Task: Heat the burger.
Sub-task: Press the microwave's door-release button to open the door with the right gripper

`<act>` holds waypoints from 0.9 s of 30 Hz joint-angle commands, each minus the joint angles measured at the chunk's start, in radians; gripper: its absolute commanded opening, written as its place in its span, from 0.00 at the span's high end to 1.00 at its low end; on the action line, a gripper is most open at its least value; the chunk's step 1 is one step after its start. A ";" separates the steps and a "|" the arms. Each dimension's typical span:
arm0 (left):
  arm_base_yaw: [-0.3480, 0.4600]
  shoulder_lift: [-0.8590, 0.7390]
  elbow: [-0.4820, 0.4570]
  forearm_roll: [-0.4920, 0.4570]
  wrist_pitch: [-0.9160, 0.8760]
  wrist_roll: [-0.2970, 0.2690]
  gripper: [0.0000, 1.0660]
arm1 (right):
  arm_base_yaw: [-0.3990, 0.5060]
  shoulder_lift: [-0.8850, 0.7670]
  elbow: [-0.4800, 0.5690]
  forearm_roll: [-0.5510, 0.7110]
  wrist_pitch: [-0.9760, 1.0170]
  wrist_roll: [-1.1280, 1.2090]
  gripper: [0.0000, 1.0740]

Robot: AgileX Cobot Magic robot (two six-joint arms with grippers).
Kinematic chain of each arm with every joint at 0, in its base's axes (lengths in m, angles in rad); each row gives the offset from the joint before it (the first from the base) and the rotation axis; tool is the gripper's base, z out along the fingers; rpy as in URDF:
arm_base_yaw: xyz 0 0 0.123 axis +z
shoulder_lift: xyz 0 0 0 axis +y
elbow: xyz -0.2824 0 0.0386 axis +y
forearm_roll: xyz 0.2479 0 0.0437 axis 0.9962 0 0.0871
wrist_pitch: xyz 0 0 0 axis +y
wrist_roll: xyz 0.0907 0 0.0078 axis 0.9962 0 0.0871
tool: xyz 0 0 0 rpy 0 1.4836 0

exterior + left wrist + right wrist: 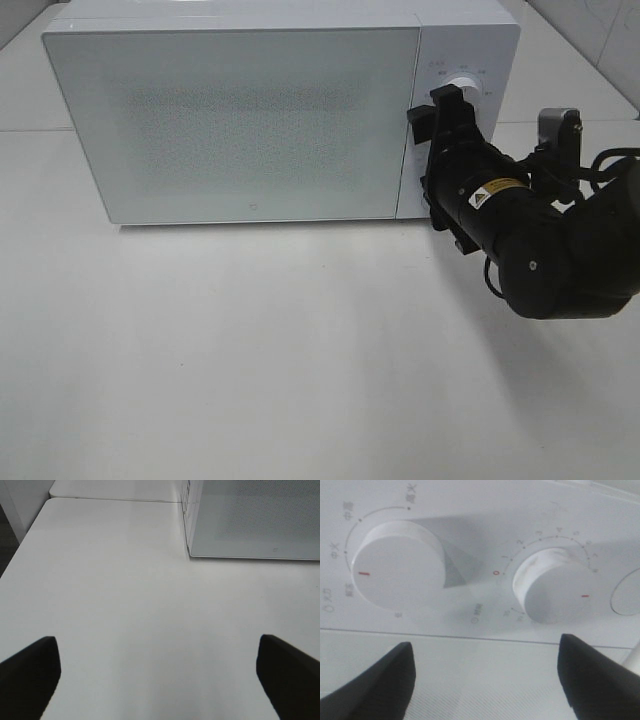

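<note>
The burger is out of view in all three pictures. A white microwave (250,120) stands at the back of the table with its door shut. My right gripper (445,110) is right up against its control panel (470,80) on the right side. In the right wrist view two white dials show close up: a power dial (397,565) and a timer dial (552,587), each with a red mark. The right gripper (485,680) stands open, its fingers (375,685) wide apart and gripping neither dial. My left gripper (160,680) hangs open over bare table.
The white table (300,350) stretches in front of the microwave. The left wrist view shows the microwave's front left corner (190,555) and the table's left edge (20,555). The right arm's black body (560,250) hangs over the table's right part.
</note>
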 commanded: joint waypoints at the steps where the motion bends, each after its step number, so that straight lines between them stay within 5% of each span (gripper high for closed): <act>1: 0.002 -0.018 0.000 -0.006 -0.013 -0.003 0.06 | -0.002 -0.048 0.012 -0.027 0.076 -0.064 0.29; 14: 0.002 -0.018 0.000 -0.006 -0.013 -0.003 0.06 | -0.002 -0.209 0.013 -0.143 0.480 -0.367 0.29; 27: 0.002 -0.018 0.000 -0.006 -0.013 -0.003 0.06 | -0.005 -0.426 0.012 -0.190 0.968 -0.945 0.29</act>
